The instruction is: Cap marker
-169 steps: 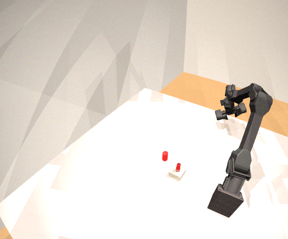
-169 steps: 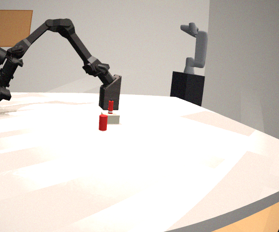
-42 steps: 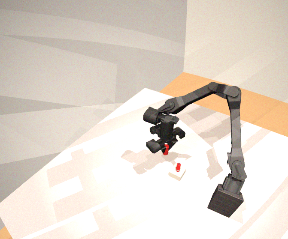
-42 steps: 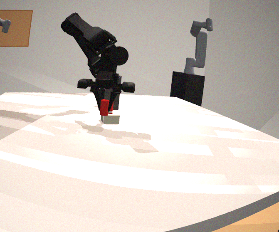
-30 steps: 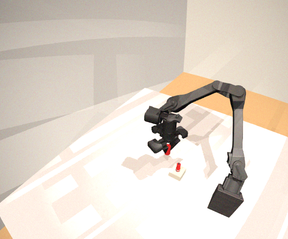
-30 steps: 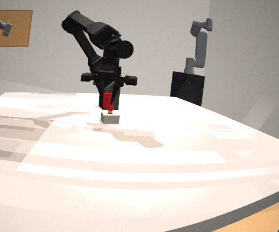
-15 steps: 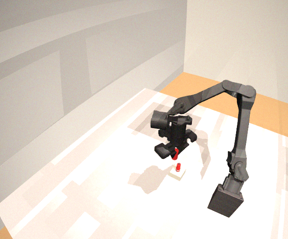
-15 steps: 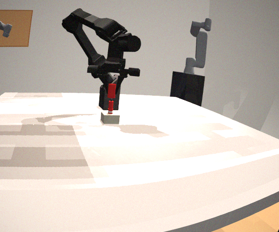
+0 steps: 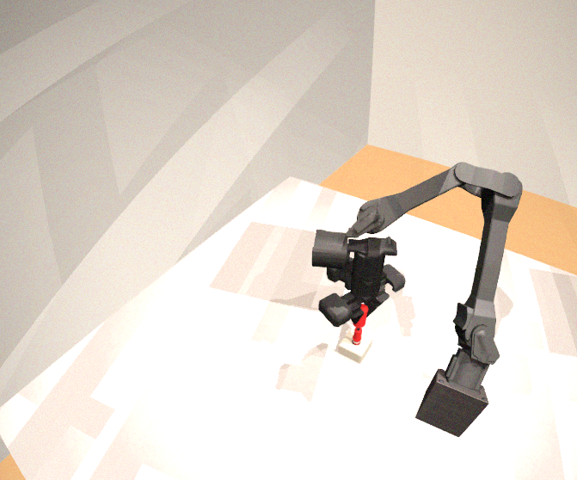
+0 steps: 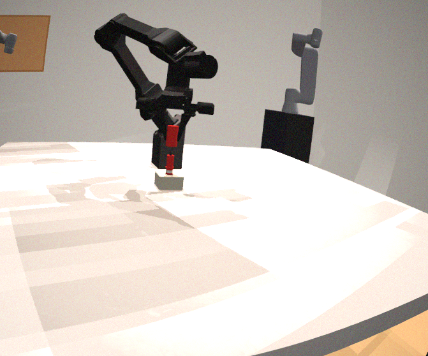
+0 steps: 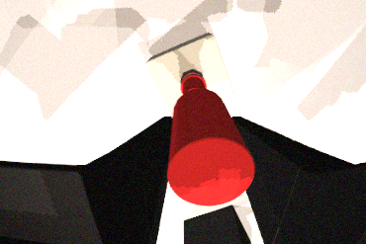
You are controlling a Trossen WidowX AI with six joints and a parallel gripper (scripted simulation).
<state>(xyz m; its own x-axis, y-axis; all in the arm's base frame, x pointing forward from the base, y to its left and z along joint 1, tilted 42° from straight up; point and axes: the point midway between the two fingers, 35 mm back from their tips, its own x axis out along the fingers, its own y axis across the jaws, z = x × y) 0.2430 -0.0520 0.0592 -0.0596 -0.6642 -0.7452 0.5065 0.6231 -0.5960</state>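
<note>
Red cap [image 10: 172, 135] clamped in tool [image 10: 171, 132], above unlabelled marker [image 10: 169, 164]

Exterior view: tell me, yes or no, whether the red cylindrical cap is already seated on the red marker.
No: the red cylindrical cap, shut in the gripper, hangs above the red marker with a visible gap between them.

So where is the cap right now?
The cap is off the table, gripped in the pincer and held upright directly above the marker in the holder block, with a visible gap between them in the exterior view.
</note>
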